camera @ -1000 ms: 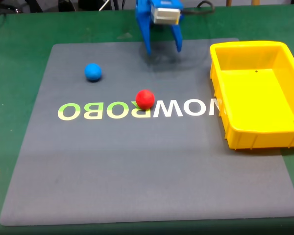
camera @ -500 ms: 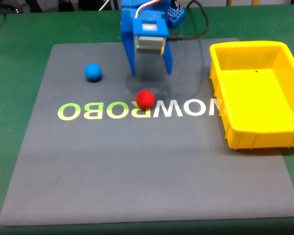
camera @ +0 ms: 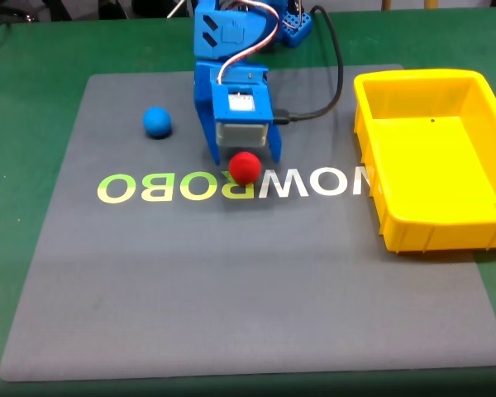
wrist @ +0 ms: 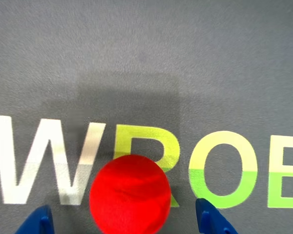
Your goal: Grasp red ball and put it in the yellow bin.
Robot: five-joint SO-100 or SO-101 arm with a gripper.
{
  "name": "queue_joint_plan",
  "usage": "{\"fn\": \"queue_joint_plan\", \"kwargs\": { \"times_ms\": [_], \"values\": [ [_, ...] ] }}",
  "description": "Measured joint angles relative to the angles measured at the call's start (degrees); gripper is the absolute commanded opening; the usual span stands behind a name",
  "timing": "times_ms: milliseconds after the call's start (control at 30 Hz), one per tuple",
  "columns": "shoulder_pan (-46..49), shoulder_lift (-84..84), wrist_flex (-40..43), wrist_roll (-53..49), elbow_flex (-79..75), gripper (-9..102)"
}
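The red ball (camera: 245, 167) lies on the grey mat, on the printed lettering near its middle. My blue gripper (camera: 244, 157) hangs open just behind and over it, one finger on each side of the ball. In the wrist view the red ball (wrist: 130, 194) fills the bottom centre, and the two blue fingertips (wrist: 38, 222) poke in from the bottom edge left and right of it, apart from it; the gripper (wrist: 124, 223) holds nothing. The yellow bin (camera: 370, 120) stands at the mat's right edge, with nothing inside.
A blue ball (camera: 157, 121) of the same size rests on the mat to the left of the arm. A black cable (camera: 335, 66) loops from the arm toward the bin. Green table surrounds the grey mat (camera: 231, 289).
The arm has swung forward and down from the back of the mat, bringing the open gripper from well behind the red ball to straddling it. Both balls and the bin stayed put.
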Motion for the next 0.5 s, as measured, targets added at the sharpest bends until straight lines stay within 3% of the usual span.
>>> {"fn": "queue_joint_plan", "kwargs": {
  "times_ms": [233, 500],
  "values": [
    [0.0, -3.3, 0.0, 0.0, -2.3, 25],
    [0.0, -5.1, 0.0, 0.0, -3.4, 2]
  ]
}}
